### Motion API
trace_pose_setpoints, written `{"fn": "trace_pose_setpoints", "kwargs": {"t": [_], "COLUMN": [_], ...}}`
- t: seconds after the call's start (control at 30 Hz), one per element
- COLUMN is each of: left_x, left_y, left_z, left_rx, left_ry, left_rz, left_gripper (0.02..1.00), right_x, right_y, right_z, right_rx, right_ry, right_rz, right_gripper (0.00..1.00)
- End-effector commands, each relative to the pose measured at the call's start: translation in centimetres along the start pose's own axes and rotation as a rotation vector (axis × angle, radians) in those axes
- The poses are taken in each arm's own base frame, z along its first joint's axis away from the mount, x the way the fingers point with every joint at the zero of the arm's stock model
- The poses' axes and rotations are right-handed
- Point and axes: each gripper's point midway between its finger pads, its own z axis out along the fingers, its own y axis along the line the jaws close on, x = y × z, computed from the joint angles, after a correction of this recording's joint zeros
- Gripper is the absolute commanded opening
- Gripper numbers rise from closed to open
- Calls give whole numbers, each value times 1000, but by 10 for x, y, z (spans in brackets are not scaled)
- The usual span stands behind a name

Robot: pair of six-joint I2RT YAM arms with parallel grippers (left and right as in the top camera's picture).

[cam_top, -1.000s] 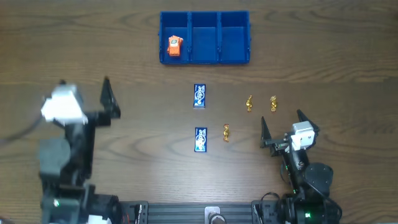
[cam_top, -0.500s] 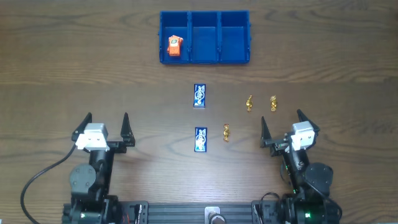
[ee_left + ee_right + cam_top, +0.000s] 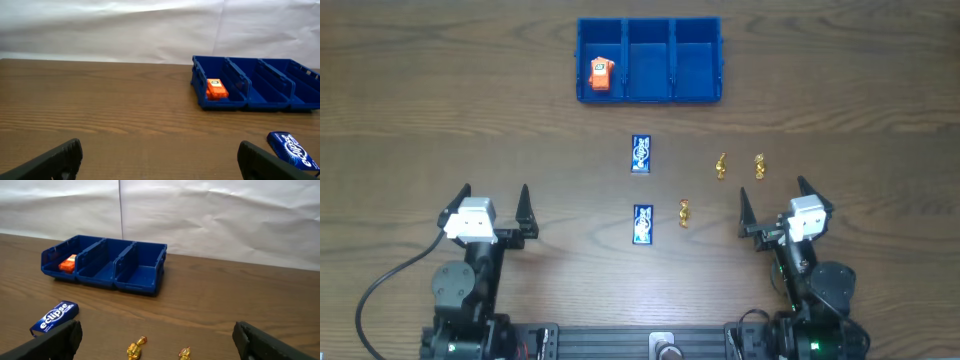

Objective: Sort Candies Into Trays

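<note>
While parked at near tabletop (image 3: 410,120) edge, both spread wide, empty. Left gripper (image 3: 494,190): well left of lower blue bar (image 3: 642,224). Orange candy (image 3: 601,73) in tray (image 3: 650,98), left compartment. Lower blue bar: long axis toward tray; gold candy (image 3: 684,212) just beside. Right gripper (image 3: 772,190): nearer gold candy, probably better placed.

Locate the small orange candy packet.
In the top view, the small orange candy packet lies in the leftmost compartment of the blue three-compartment plastic tray, at the view's top.

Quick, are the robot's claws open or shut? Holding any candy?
Left gripper: open, holding nothing.
Right gripper: open, holding nothing.
</note>
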Motion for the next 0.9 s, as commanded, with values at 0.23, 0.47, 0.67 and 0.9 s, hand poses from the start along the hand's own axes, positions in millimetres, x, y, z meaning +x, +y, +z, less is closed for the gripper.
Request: {"fn": "trace_pose_setpoints", "kwargs": {"t": [0.23, 0.47, 0.67, 0.9], "left_x": [17, 17, 17, 17], "left_y": [3, 3, 3, 3], "left_z": [1, 1, 1, 1], "left_rx": [-13, -13, -13, -13], "left_ry": [53, 53, 53, 53], "left_rz": [18, 18, 18, 18], "left_gripper": [998, 998, 996, 996], "right_x": [1, 1, -9, -58], "right_y": [1, 4, 6, 35], "right_z": [0, 0, 0, -5], "right_rx": [-2, -23, -38, -210], "right_ry": [2, 0, -37, 78], "right_rz": [-15, -15, 182, 316], "right_gripper": [998, 998, 998, 998]}}
